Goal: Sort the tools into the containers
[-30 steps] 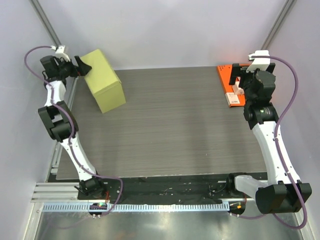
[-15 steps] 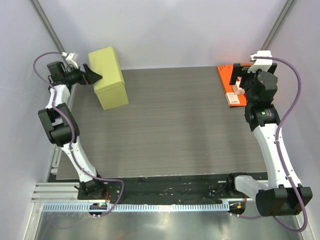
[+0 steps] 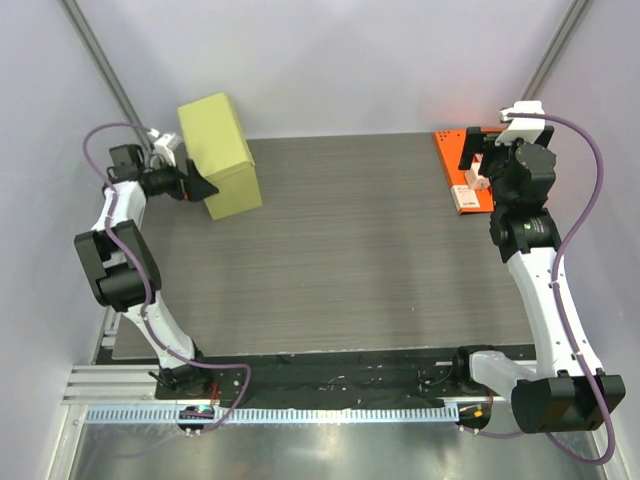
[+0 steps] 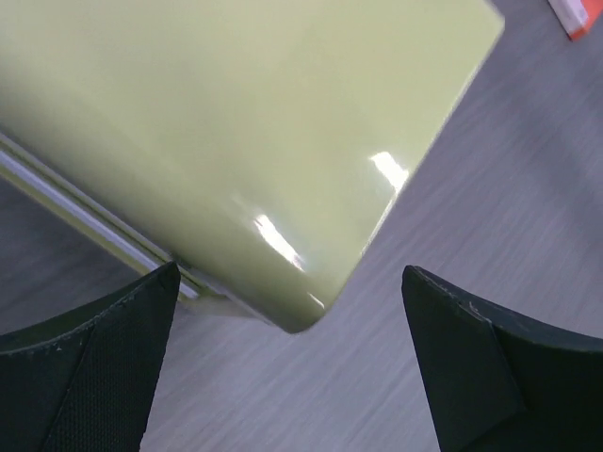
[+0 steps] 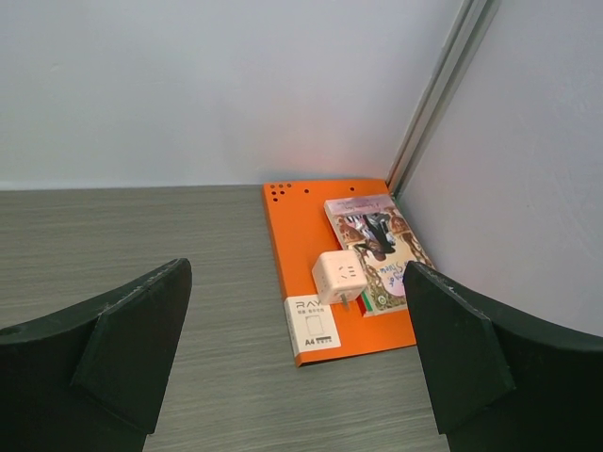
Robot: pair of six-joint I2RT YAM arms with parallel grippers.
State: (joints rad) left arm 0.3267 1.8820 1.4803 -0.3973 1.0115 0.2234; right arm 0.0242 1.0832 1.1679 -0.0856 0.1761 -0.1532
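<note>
Yellow-green box (image 3: 215, 140), grey wood-grain table (image 3: 360, 260), orange board (image 5: 283, 235) — white cube (image 5: 339, 275), white card (image 5: 311, 323), patterned booklet (image 5: 377, 240)

Left wrist view: box (image 4: 236, 122) runs off the frame from 9 to 1 o'clock, its inside unseen. Tray (image 4: 577, 17) is clipped at 1 o'clock. Top view: right arm (image 3: 520, 180) covers the tray's 3 o'clock side. Right wrist view: finest print on card (image 5: 312, 323) too small to read.

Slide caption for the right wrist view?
Open right claw faces orange board bearing white cube, small white box and booklet.
</note>
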